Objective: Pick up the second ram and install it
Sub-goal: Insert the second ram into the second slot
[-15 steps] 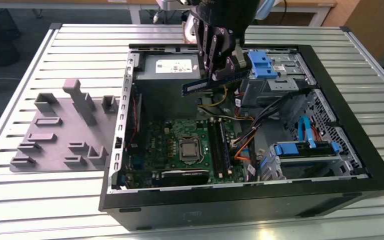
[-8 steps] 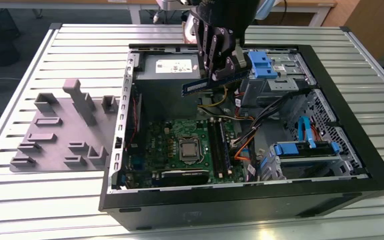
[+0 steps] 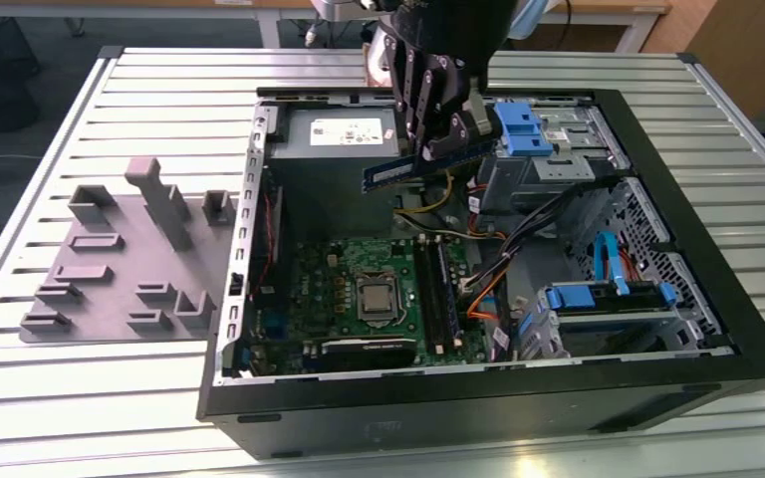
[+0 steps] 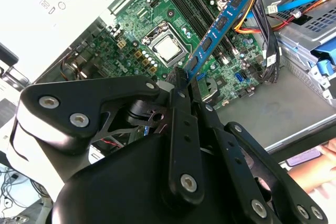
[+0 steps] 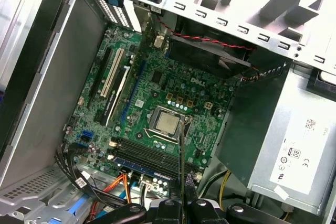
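Observation:
My gripper (image 3: 444, 139) hangs over the back part of the open computer case (image 3: 701, 329), shut on the middle of the second ram (image 3: 416, 169). The ram is a slim blue stick with dark chips, tilted in the air above the case floor. In the second wrist view the second ram (image 4: 220, 22) juts out from the gripper (image 4: 181, 80) over the green motherboard (image 4: 157, 35). The first wrist view shows the second ram (image 5: 181, 153) edge-on, rising from the gripper (image 5: 181, 205) above the long dark memory slots (image 5: 152, 157) beside the processor socket (image 5: 166, 123).
A gray holder tray (image 3: 117, 269) lies on the slatted table at the exterior view's left. Inside the case sit the power supply (image 3: 336, 129), bundled cables (image 3: 516, 239) and blue drive brackets (image 3: 602, 294). A person's hand (image 4: 310, 174) shows beyond the case edge.

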`<state>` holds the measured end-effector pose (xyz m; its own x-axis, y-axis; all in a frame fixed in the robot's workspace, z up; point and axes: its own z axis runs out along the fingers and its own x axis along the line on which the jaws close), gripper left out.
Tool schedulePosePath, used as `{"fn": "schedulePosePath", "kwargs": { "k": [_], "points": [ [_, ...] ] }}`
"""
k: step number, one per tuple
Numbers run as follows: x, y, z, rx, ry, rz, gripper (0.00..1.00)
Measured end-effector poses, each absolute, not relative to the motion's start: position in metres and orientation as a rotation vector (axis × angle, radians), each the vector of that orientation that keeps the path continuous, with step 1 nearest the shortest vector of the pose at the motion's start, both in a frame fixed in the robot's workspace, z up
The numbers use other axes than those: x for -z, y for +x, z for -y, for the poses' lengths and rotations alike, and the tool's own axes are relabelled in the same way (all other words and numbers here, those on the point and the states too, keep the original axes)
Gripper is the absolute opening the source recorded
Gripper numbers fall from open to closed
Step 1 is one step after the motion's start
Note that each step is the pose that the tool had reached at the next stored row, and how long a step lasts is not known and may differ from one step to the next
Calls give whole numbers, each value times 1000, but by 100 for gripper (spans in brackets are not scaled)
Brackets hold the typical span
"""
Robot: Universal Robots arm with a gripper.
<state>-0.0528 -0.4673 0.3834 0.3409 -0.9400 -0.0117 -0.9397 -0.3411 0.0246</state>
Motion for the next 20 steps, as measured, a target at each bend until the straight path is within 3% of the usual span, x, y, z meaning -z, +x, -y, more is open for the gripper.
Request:
{"fn": "schedulePosePath", "kwargs": {
  "k": [20],
  "points": [
    [-383, -53, 467, 37, 2581, 1767, 14]
  ]
}}
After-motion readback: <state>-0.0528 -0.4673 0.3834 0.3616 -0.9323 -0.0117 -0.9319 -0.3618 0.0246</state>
